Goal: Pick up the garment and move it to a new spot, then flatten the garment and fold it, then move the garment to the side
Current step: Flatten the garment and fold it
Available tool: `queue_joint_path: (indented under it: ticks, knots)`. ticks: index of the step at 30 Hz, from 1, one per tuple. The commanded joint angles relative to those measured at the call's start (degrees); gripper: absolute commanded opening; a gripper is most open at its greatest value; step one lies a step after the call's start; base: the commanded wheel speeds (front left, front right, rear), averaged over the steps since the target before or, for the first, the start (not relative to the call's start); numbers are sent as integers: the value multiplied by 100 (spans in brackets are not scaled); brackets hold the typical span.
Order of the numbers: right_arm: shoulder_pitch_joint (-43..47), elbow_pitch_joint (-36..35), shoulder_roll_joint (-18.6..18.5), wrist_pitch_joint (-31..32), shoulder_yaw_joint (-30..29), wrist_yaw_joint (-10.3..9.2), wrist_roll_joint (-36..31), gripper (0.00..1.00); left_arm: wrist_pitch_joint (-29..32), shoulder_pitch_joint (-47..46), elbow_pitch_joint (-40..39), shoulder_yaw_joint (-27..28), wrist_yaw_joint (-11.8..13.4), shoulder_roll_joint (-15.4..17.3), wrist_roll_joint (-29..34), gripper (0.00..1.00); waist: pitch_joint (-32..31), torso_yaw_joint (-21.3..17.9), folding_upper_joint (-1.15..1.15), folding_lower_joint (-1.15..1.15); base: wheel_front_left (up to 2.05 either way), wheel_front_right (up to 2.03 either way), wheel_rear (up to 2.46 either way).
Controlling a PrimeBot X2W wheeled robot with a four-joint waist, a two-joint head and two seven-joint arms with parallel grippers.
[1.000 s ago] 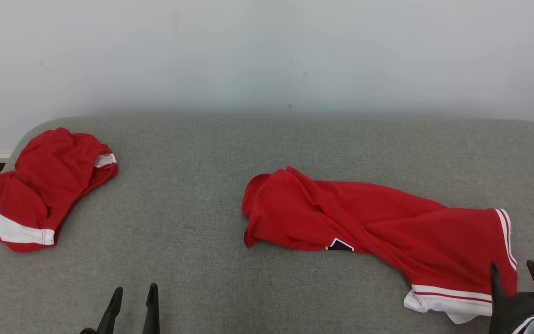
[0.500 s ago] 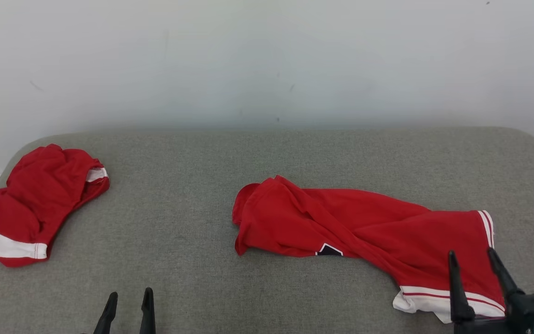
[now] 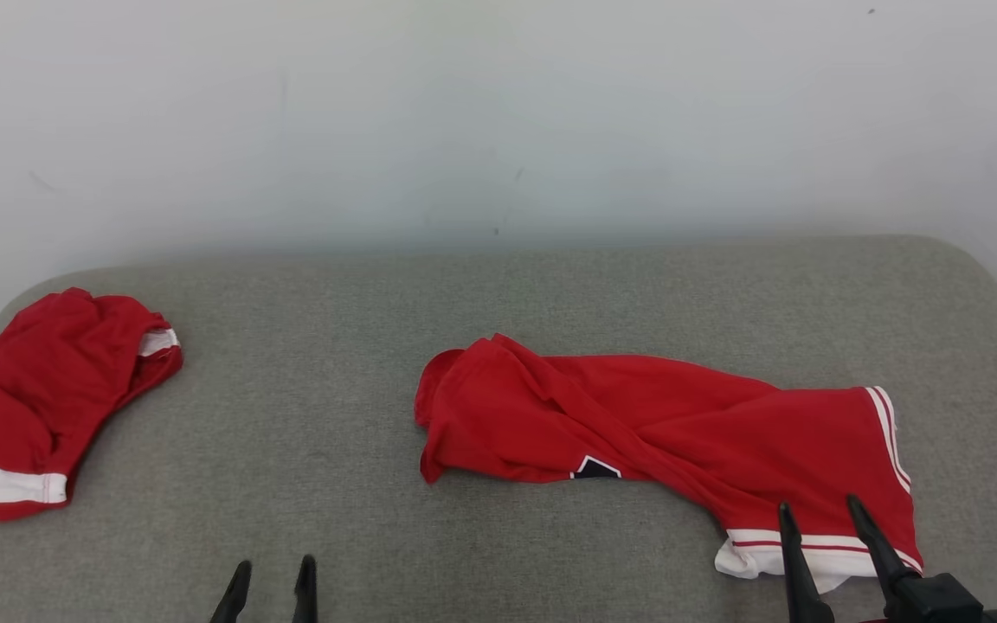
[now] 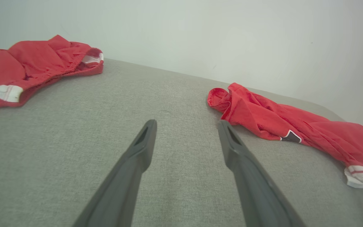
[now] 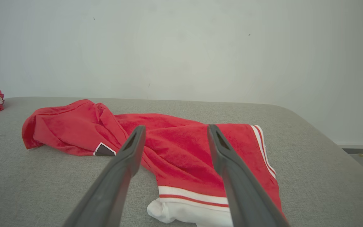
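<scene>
The jaws of our right gripper and left gripper are spread wide and hold nothing. The red garment lies crumpled just ahead of the right jaws, white hem nearest. It looks soft, light and floppy, so we should pinch the hem.

Left pincer is showing at the lower left of the head view, the tips of its two dark fingers rising above the bottom edge, jaws standing apart and holding nothing. Right pincer is sitting at the lower right (its dark wrist block is peeking over the bottom edge), fingers leaning up and slightly left, jaws likewise spread wide, gripping nothing.
</scene>
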Motion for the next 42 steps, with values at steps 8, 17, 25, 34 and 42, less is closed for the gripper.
queue_joint_path:
  ticks: [8, 17, 25, 34, 42]
  knots:
    - [-152, 101, 32, -31, 292, 3, 57, 100, 962, -1625, 796, -568, -100, 43, 48, 100, 279, -407, 0, 1, 0, 0, 0]
    - [-415, 162, 41, -34, 767, 3, 150, 100, 2052, -3328, 2048, -826, 128, 4, -400, 100, 742, -1070, 0, 1, 0, 0, 0]
    - [-734, 264, 52, -81, 1166, 3, 276, 100, 2755, -4632, 2982, -1132, 549, 77, -463, 100, 1240, -1752, 0, 1, 0, 0, 0]
    - [-1084, 306, 87, -150, 1410, 3, 405, 100, 2968, -5819, 3674, -1367, 563, 622, -35, 100, 1987, -2204, 0, 1, 0, 0, 0]
    - [-1163, 211, 92, -157, 1324, 3, 368, 100, 3607, -6246, 4228, -1502, 599, 659, -7, 100, 2178, -2114, 0, 1, 0, 0, 0]
